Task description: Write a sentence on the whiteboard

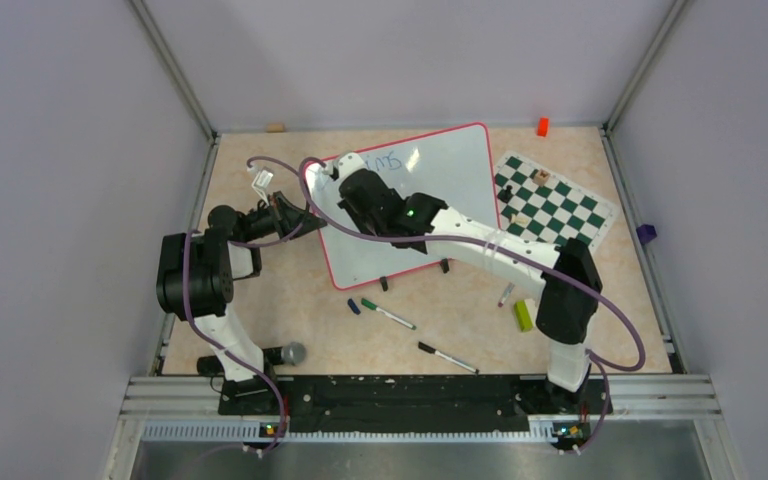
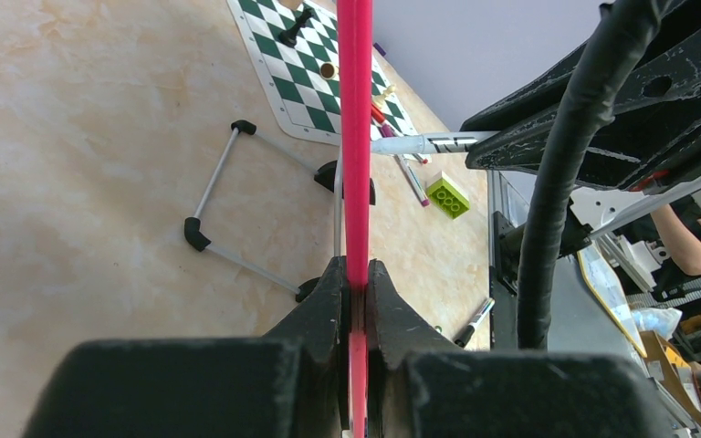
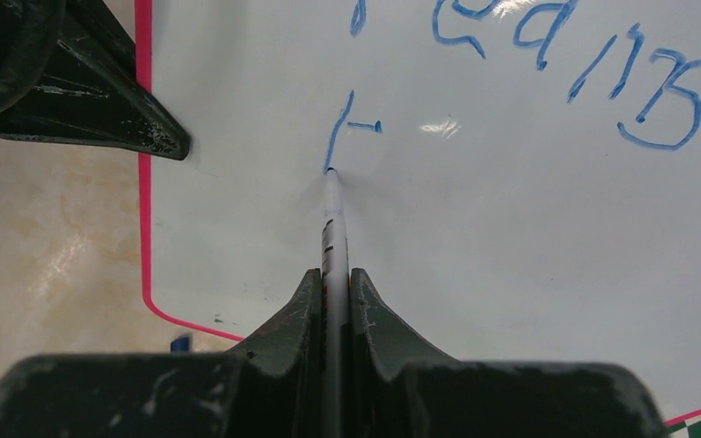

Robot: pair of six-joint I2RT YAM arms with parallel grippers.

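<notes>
The whiteboard (image 1: 430, 190) with its red frame stands tilted on black feet in the middle of the table. My left gripper (image 2: 356, 283) is shut on its red left edge (image 2: 355, 137). My right gripper (image 3: 333, 283) is shut on a white marker (image 3: 332, 228), whose tip touches the board (image 3: 511, 255) at the foot of a new blue stroke. The sentence (image 3: 548, 55) shows as blue letters at the top of the board, with a short mark (image 3: 347, 128) starting a second line. The lettering also shows faintly in the top view (image 1: 390, 160).
A green-and-white chess mat (image 1: 552, 198) with a few pieces lies right of the board. Loose markers (image 1: 388, 314) (image 1: 448, 358), a blue cap (image 1: 353, 307) and a green brick (image 1: 524, 315) lie in front. An orange block (image 1: 542, 126) is at the back wall.
</notes>
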